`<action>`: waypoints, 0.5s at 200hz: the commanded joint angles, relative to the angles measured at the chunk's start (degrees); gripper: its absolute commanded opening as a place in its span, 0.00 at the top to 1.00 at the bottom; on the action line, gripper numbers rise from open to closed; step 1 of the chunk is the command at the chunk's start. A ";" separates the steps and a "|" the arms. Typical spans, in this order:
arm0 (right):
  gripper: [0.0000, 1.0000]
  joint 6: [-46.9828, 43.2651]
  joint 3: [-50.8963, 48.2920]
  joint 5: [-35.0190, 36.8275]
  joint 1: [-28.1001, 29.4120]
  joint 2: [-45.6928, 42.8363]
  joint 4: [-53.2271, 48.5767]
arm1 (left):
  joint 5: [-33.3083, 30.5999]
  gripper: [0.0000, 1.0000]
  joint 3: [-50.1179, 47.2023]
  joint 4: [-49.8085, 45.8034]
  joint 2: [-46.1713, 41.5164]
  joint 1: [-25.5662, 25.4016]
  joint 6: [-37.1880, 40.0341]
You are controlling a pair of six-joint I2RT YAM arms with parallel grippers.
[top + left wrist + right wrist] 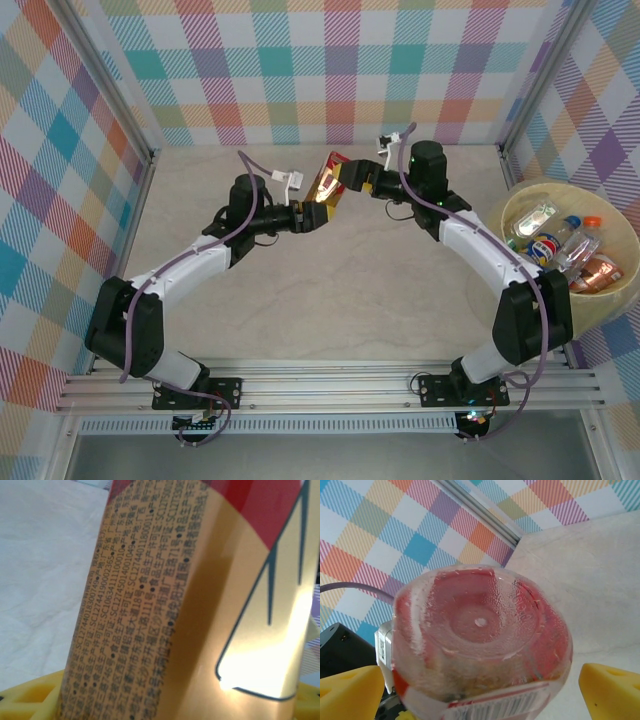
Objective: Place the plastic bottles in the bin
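Handing over the red-labelled bottle (pixel 330 186): my left jaws grip it, my right jaws gape round its base and must close before the bin (pixel 560 184).

The top external camera looks down from above the near edge onto the whole tabletop (pixel 340 290); the left wrist camera sits very close against the label side of a bottle (pixel 175 605); the right wrist camera faces that bottle's base, close, toward the tabletop's far left corner; all three views share the bottle.
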 commanded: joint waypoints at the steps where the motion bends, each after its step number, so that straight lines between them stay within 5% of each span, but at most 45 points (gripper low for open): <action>1: 0.00 -0.62 -0.83 -0.94 0.31 -2.29 4.25 | 6.44 0.48 -0.27 7.16 -2.45 -0.72 -3.12; 36: 0.00 0.72 -1.66 -7.52 0.78 -2.12 11.45 | 10.16 0.48 0.93 8.74 -1.56 -0.71 -5.26; 80: 0.00 1.10 -0.90 -6.96 1.40 -2.03 12.79 | 11.49 0.48 1.72 8.56 -1.39 -0.81 -5.65; 100: 0.08 0.74 -0.06 -6.75 2.03 -1.61 11.85 | 11.17 0.48 2.32 7.56 -0.85 -1.03 -5.22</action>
